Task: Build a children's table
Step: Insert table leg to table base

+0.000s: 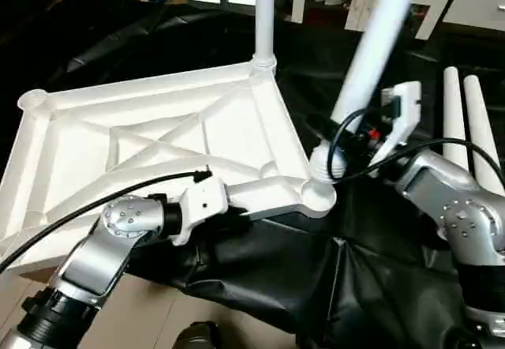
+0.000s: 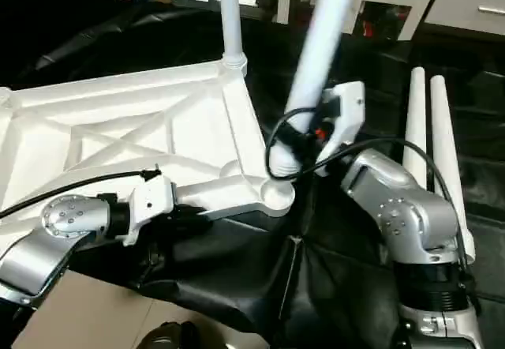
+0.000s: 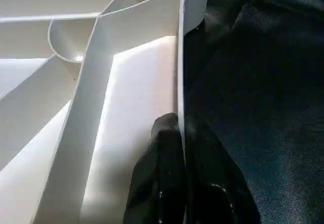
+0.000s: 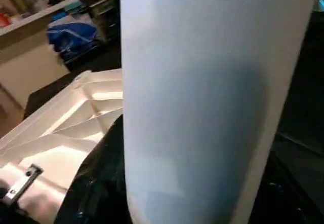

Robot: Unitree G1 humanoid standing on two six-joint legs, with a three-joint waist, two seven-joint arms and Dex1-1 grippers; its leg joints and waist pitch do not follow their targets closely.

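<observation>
The white plastic tabletop (image 1: 158,140) is lying upside down on the black-draped table (image 1: 260,278), its X-ribbed underside facing up and its near left corner reaching the table's front edge. One white tube leg (image 1: 264,17) is standing upright in the far right corner socket. The left gripper (image 3: 183,148) is pinching the tabletop's thin side wall, one black finger inside the rim and the other outside against the black cloth, closed tight on that wall just short of the near right corner socket (image 1: 318,195). The right gripper (image 1: 341,155) is gripping a second white tube leg (image 1: 371,49) near its lower end, with its fingers closed around the tube; this leg is leaning to the right, and its bottom end is just off the near right corner socket, which is still empty. Two more white tube legs (image 1: 465,128) are lying side by side on the black cloth to the right, well apart from the tabletop. The far left corner socket (image 1: 33,100) is standing open.
</observation>
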